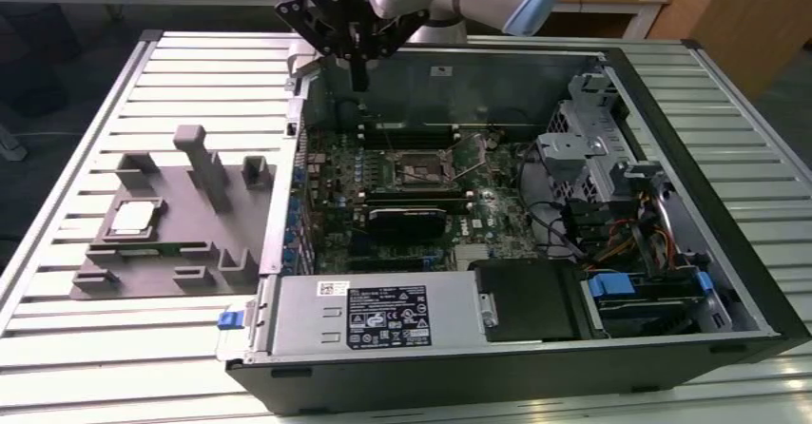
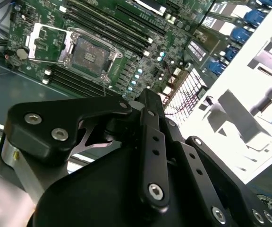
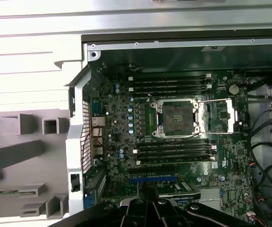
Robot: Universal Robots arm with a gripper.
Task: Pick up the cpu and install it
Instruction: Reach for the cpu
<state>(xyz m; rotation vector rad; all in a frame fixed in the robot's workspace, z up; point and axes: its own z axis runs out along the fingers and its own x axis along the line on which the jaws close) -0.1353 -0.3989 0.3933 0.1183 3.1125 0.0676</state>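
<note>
A slatted metal bench fills the room's middle, with wooden desks behind it. On it lies an open computer case. Its power supply, low in the exterior view, carries a black label with white print and symbols; the lettering is too small for me to make out.

The cpu sits at the exterior view's left, lying flat in a grey moulded holder beside the case. It is a small square with a pale silvery top and a thin tan rim. A narrow green memory stick lies just below it in the frame.

The hand hangs at the top of the exterior view, above the case's far wall, fingers pressed together with nothing between them, well apart from the cpu. The motherboard socket stands open, its frame swung aside.
</note>
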